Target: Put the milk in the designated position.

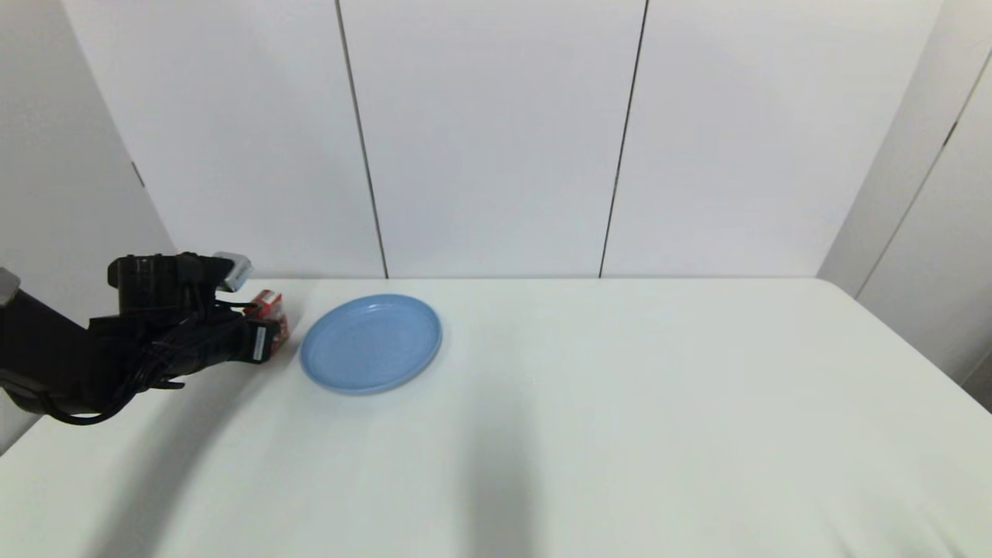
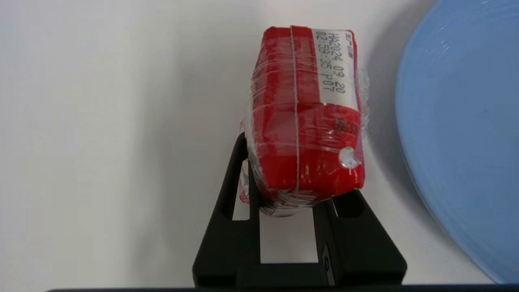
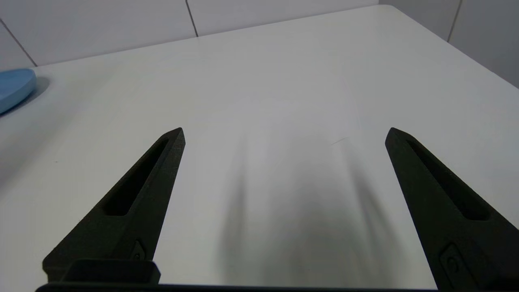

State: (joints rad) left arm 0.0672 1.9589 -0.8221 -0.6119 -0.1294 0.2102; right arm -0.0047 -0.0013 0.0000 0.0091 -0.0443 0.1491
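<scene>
At the table's far-left corner: left gripper point(image 2: 290, 178) reaches in from the robot's left side, black arm low over the white tabletop point(image 1: 620, 434).
Left jaws: pinching the milk, one black finger point(image 2: 237, 190) on each side of the carton's near end; the other finger sits on the plate side.
Milk: small red box-shaped drink carton point(image 2: 306, 113), wrapped in clear film, white label patch with printed date code on the upward face, small foil straw hole near the gripped end.
Milk position: far-left part of the table, just beside the plate's left edge, a narrow strip of bare tabletop between them in the left wrist view; in the head view the carton point(image 1: 271, 308) shows only partly past the gripper body.
Milk contact with table: cannot tell whether it rests on the surface or is held just above it.
Plate: round blue shallow plate point(image 1: 370, 343), left of table centre toward the far edge, nothing in it.
Right gripper: point(image 3: 284, 136) out of the head view, hovering low over bare white tabletop, well apart from the plate, whose rim point(image 3: 14, 87) shows at the far side of its own view.
Right jaws: spread wide, nothing between them.
Backdrop: white panelled wall point(image 1: 496, 132) behind the table.
</scene>
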